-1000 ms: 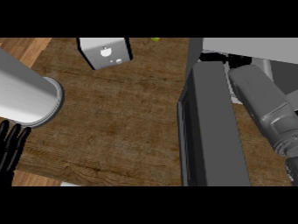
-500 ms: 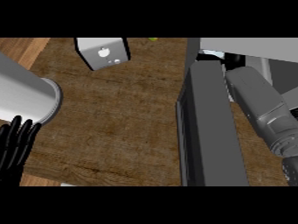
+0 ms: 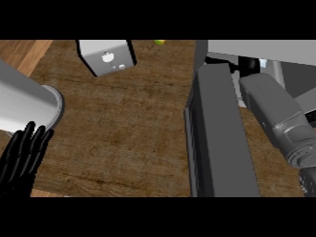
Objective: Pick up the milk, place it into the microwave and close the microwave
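From my seat at the remote console, the head view looks steeply down on the brown counter (image 3: 126,139). A pale grey box with a small printed mark on its face stands at the far edge of the counter, cut off by the top of the view, with no hand near it. A small yellow-green object (image 3: 160,42) peeks in just beside it at the top; I cannot tell what it is.

My left hand (image 3: 20,159) shows at the lower left, fingers straight and close together, holding nothing, resting beside a pale grey cylinder standing on the counter.

The microwave door (image 3: 218,134) stands open, seen edge-on as a dark grey slab running down the right half of the view, with the microwave (image 3: 269,51) body beyond it at the upper right. The right forearm (image 3: 280,118) reaches up behind that door toward the microwave — its hand is hidden, so I cannot say how its fingers are set.
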Tool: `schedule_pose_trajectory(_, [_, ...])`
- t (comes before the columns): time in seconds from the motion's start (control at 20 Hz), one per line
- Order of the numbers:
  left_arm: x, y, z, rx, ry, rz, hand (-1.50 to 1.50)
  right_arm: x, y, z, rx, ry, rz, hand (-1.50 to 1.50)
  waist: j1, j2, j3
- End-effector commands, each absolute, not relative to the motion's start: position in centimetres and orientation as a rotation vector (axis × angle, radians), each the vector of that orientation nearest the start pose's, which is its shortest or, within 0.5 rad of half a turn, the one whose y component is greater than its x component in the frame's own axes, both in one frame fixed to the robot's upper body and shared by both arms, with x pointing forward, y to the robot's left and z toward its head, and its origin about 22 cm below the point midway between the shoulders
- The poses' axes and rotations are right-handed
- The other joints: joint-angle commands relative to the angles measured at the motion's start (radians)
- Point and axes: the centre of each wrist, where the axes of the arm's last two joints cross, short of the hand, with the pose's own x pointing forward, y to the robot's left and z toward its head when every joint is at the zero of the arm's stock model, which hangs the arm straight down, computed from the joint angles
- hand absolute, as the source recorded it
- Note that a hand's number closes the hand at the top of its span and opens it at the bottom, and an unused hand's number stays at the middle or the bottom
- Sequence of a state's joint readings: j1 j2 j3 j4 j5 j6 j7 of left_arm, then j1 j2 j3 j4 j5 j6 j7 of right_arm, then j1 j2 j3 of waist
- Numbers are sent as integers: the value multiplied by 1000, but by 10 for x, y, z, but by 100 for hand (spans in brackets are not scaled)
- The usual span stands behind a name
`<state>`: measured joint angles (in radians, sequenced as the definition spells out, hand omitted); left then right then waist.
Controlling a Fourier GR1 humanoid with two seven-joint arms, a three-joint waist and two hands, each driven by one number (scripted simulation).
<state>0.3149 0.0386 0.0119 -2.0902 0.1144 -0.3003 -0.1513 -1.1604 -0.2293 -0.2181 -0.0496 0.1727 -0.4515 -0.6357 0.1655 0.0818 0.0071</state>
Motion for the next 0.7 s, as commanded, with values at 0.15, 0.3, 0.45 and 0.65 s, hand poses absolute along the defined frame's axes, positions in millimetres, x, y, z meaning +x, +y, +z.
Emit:
schedule_pose_trajectory(0.15, [159,244,67,-184,-1954,-140,-150,445,-232,46,-523,-1852,250,-150,-22,-12,0])
schedule_pose_trajectory(0.3, [162,239,67,-187,-1940,-148,-150,446,-231,47,-471,-1846,252,-150,-25,-14,0])
schedule_pose_trajectory(0.45, [160,236,72,-180,-1961,-145,-150,439,-237,35,-412,-1838,250,-150,-35,-25,0])
schedule_pose_trajectory(0.65, [165,229,69,-176,-1952,-165,-150,433,-243,23,-385,-1865,222,-150,-44,-22,0])
